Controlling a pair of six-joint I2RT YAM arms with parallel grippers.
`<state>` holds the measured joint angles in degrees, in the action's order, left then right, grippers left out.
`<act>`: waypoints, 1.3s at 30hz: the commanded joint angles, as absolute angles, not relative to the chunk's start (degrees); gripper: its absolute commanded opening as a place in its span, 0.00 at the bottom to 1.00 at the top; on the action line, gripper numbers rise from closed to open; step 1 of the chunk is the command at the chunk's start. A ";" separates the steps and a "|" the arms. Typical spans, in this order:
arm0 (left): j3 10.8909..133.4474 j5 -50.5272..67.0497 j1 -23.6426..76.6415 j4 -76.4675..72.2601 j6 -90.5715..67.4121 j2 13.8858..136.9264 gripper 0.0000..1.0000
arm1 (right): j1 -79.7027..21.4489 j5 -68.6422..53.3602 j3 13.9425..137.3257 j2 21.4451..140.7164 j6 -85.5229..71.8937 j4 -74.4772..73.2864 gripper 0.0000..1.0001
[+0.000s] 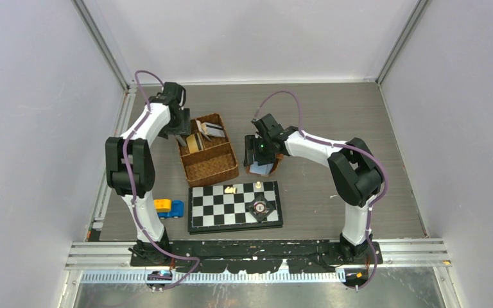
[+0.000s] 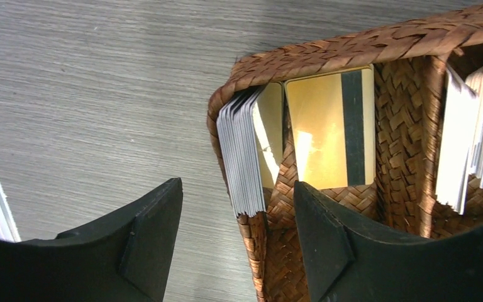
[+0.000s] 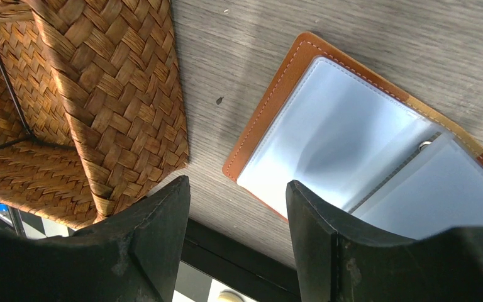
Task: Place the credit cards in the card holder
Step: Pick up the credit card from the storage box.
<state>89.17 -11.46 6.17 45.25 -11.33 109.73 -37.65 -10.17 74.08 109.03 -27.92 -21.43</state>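
Standing edge-up in the basket at eleven o'clock from the chessboard, the credit cards seem stiff, light and slick, best pinched across their faces; left gripper and right gripper both gape empty.

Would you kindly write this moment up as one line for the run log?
left gripper: open, over cards in basket | right gripper: open, over open holder | no card held
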 commanded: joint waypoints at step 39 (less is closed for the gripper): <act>90.33 -8.92 1.93 41.38 -12.87 104.41 0.47 | -37.47 -10.98 73.74 109.39 -27.07 -19.95 0.60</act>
<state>89.36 -8.43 2.70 44.45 -12.12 107.44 -37.65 -10.39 73.56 109.16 -27.70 -21.34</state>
